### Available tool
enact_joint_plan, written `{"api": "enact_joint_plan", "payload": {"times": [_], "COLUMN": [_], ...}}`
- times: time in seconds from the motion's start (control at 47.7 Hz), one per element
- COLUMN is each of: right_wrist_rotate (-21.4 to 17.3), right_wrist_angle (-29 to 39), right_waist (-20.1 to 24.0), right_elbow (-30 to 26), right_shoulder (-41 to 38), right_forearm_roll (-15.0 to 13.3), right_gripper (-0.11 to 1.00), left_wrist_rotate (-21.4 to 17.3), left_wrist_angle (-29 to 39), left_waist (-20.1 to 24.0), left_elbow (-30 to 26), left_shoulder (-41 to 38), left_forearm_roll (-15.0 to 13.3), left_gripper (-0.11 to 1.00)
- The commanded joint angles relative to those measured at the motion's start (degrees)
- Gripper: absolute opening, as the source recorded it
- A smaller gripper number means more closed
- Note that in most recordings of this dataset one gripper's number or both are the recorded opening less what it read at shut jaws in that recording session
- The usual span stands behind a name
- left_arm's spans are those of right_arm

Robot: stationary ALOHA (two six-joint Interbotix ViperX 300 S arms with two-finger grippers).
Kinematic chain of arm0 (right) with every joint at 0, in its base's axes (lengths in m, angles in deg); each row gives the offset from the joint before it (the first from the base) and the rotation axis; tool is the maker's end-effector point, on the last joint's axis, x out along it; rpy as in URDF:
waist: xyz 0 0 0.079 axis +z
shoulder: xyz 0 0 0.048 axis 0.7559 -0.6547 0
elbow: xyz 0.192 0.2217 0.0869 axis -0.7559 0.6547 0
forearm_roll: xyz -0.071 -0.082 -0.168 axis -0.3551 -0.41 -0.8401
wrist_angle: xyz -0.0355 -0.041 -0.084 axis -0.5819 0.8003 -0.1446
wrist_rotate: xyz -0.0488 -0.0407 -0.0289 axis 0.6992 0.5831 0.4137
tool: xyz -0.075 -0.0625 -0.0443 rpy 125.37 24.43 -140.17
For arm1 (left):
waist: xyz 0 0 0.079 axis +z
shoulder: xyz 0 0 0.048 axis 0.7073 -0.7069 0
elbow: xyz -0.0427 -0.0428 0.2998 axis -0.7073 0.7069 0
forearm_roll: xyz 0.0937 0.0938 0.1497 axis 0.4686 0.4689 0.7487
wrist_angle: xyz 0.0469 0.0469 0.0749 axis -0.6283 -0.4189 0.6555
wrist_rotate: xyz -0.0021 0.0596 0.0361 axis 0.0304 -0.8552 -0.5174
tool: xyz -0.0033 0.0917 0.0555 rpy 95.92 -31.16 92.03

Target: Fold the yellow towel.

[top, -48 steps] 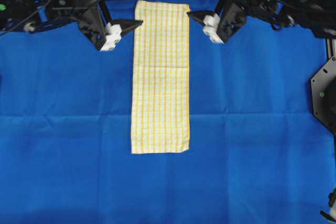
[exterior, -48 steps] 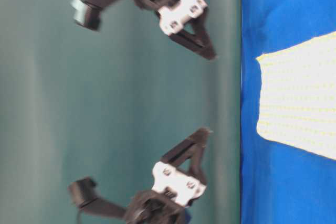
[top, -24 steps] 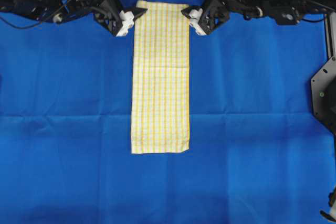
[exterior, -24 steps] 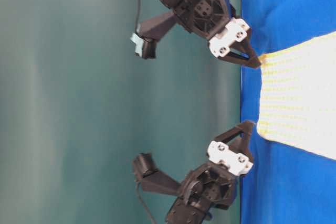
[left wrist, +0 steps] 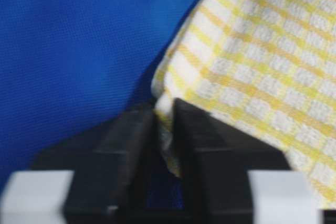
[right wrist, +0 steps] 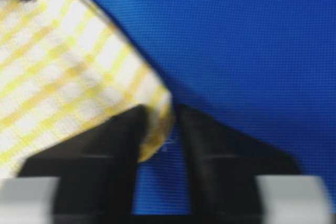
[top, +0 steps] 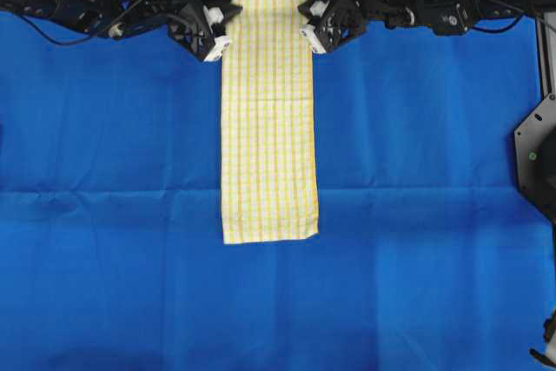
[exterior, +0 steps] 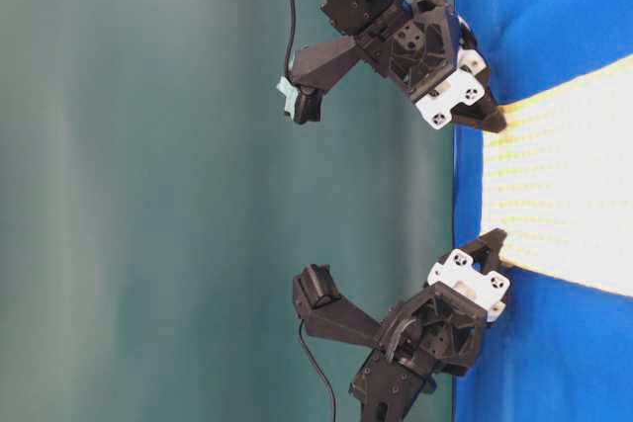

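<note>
The yellow towel [top: 268,119] lies as a long checked strip on the blue cloth, running from the far edge toward the middle. My left gripper [top: 228,30] is at the towel's far left corner and my right gripper [top: 307,22] at its far right corner. In the left wrist view the left gripper [left wrist: 164,115] is shut, with the towel corner [left wrist: 167,103] pinched between its black fingers. The right wrist view shows the right gripper [right wrist: 160,114] shut on the other corner [right wrist: 157,124]. From table level the right gripper [exterior: 499,124] and the left gripper [exterior: 499,244] hold the towel's end [exterior: 554,195] low at the cloth.
A large plain blue cloth [top: 417,215] covers the table under the towel. A black mount [top: 539,158] stands at the right edge. Both arms stretch along the far side. A teal wall [exterior: 198,185] is behind them.
Both grippers came down onto the towel's far corners and went from wide open to shut on them. The towel's near edge shifted slightly toward the far side.
</note>
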Motion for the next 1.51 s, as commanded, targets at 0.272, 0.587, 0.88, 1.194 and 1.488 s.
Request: {"api": "enact_joint_plan", "payload": {"times": [0.272, 0.587, 0.88, 1.194, 1.488], "right_wrist_rotate": [0.2, 0.2, 0.4, 0.4, 0.2], "right_wrist_angle": [-0.8, -1.4, -1.3, -1.1, -1.1], "right_waist": [0.3, 0.3, 0.2, 0.4, 8.3], "right_elbow": [-0.4, -0.1, 1.5, 2.9, 8.5], "right_shoulder": [0.7, 3.3, 8.0, 11.2, 19.9], "right_forearm_roll": [1.6, 2.0, 2.0, 2.0, 2.5], "right_gripper": [0.04, 0.04, 0.04, 0.04, 0.04], "left_wrist_rotate": [-0.3, -0.4, -0.4, -1.4, -1.1], "left_wrist_angle": [0.0, 1.5, 3.5, 4.0, 4.5], "left_waist": [1.7, 1.7, 1.3, -0.4, -7.4], "left_elbow": [-1.6, -1.8, -1.1, 0.0, 4.7], "left_shoulder": [0.4, 3.3, 9.0, 11.0, 18.3], "left_forearm_roll": [-0.3, -0.2, -0.1, -0.1, -0.1], "left_gripper": [0.05, 0.05, 0.05, 0.05, 0.05]}}
